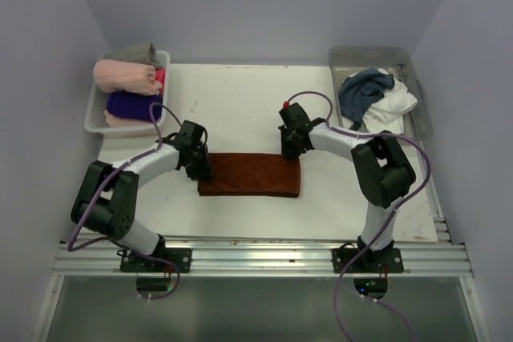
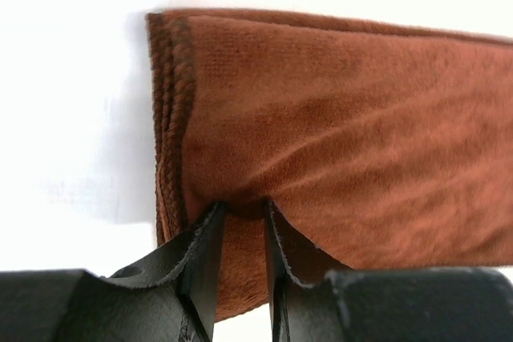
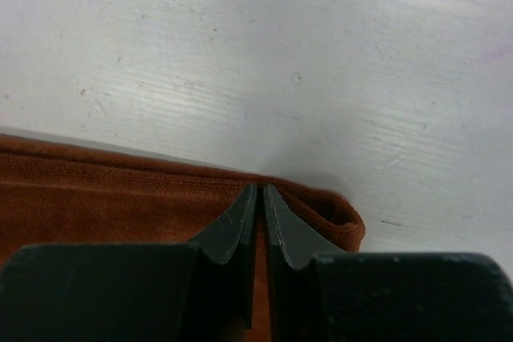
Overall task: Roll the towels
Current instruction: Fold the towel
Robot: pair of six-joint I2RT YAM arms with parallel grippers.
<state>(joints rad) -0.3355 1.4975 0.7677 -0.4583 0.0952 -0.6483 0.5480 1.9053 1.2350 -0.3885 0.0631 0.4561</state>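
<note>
While rust-brown towel (image 1: 249, 175) lay folded flat on white table (image 1: 240, 94), left gripper (image 2: 243, 212) pinched its left end, fingers narrowly apart; right gripper (image 3: 256, 194) clamped far edge near right corner, fingers almost touching.

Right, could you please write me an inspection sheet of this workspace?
Surface: white table, scuffed.
Job's things: brown towel folded flat at centre, unrolled; blue towel and white towel heaped in the metal tray, far right.
Clutter: basket far left holding pink, purple and grey rolled cloths.
Jaws: left jaws closed on a pinch of the brown towel's left end; right jaws closed at its far right corner, grip unclear.
Cables: purple cables loop along both arms.
Surroundings: plain walls.
</note>
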